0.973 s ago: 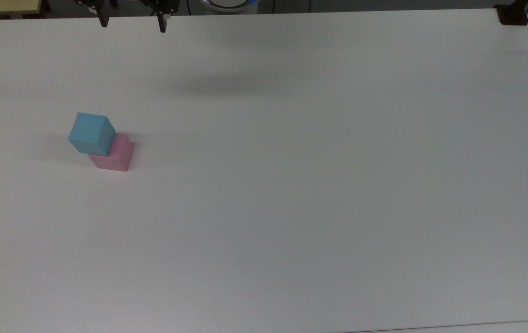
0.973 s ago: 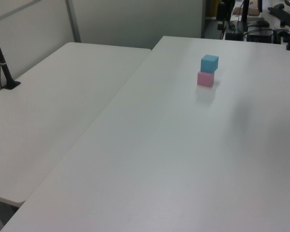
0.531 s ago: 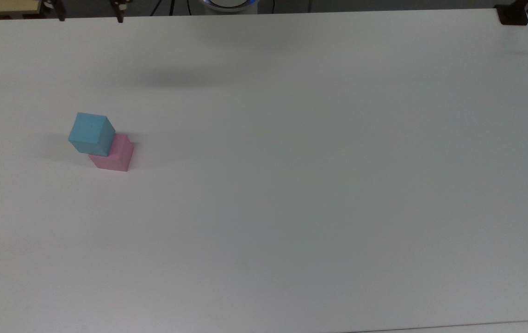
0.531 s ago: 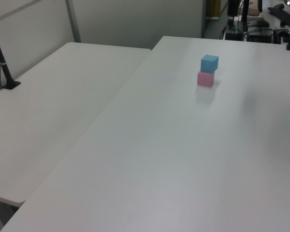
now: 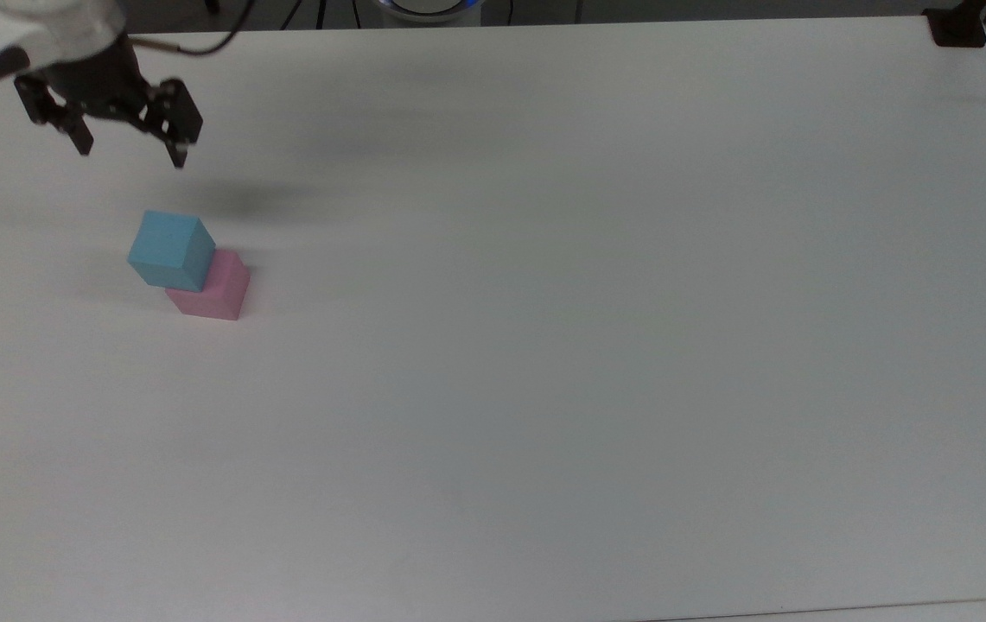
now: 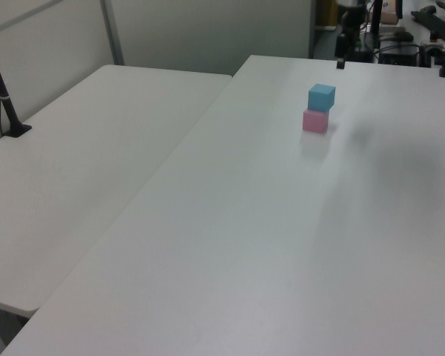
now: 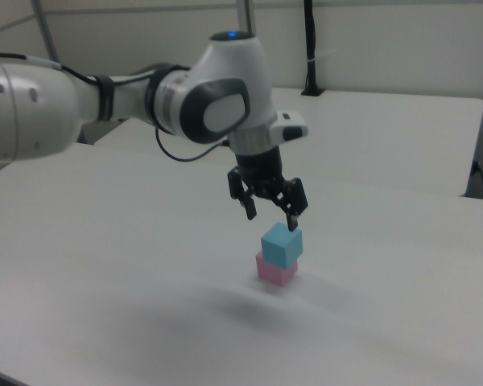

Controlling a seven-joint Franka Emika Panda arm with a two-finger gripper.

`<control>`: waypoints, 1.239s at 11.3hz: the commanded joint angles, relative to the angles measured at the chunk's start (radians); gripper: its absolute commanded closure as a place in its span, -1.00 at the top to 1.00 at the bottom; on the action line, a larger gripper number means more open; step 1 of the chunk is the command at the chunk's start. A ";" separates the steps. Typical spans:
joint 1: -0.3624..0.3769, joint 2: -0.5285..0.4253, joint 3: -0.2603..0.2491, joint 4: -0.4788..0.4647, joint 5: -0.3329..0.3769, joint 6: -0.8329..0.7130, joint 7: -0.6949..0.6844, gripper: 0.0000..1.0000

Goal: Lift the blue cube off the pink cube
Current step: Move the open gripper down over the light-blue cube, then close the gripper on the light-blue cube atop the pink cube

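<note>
The blue cube point(image 5: 169, 249) point(image 6: 322, 96) point(image 7: 282, 244) sits on top of the pink cube point(image 5: 218, 294) point(image 6: 315, 121) point(image 7: 274, 271), shifted so part of the pink top shows in the top view. Both stand on the white table point(image 5: 544, 302). My gripper point(image 5: 131, 155) point(image 7: 270, 217) hangs open and empty in the air above the stack, its black fingers apart and pointing down. In the right view its fingertips are a little above the blue cube, apart from it.
A second white table point(image 6: 81, 163) adjoins in the left view's left half, with a black post point(image 6: 4, 96) on it. A black mount point(image 5: 957, 26) sits at the table's corner in the top view's upper right.
My gripper has come down and into the top view from its upper edge, moving left toward the stack. Its shadow now falls beside the cubes. The cubes have not moved.
</note>
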 commanded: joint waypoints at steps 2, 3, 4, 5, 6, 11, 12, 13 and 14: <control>0.034 0.086 -0.008 0.001 0.019 0.063 0.136 1.00; 0.034 0.092 -0.008 -0.004 0.019 0.064 0.136 1.00; 0.034 0.106 -0.008 -0.002 0.019 0.070 0.136 1.00; 0.037 0.120 -0.008 0.001 0.019 0.076 0.144 1.00; 0.039 0.124 -0.007 0.001 0.019 0.076 0.150 1.00; 0.038 0.126 -0.007 0.001 0.021 0.110 0.156 0.26; 0.038 0.115 -0.007 0.001 0.019 0.098 0.139 0.26; 0.036 0.094 -0.007 -0.005 0.018 0.086 0.110 0.26; 0.033 0.071 -0.007 -0.005 0.018 0.035 0.061 0.26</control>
